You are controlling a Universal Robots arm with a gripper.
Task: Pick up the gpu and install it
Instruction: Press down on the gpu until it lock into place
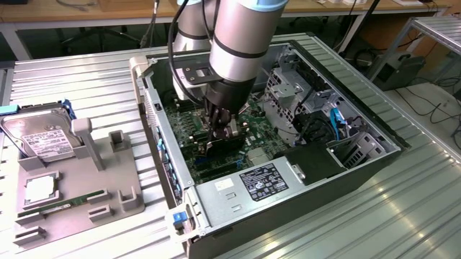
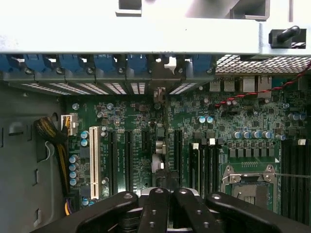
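GPU (image 2: pixel 163 141) stands edge-on and upright over the green motherboard (image 2: pixel 228 121) inside the open computer case (image 1: pixel 374 162), its pale bracket end reaching the row of blue rear slot clips (image 2: pixel 104 63). Gripper (image 1: pixel 224 131) is closed on the gpu's upper edge, black fingers (image 2: pixel 156 208) pinched together, with the arm lowered into the case. On the table (image 1: pixel 72 75) at the exterior view's left, a grey fixture tray (image 1: pixel 79 208) carries a silver hard drive (image 1: pixel 40 135) (propped against its post) and a green memory stick (image 1: pixel 61 206).
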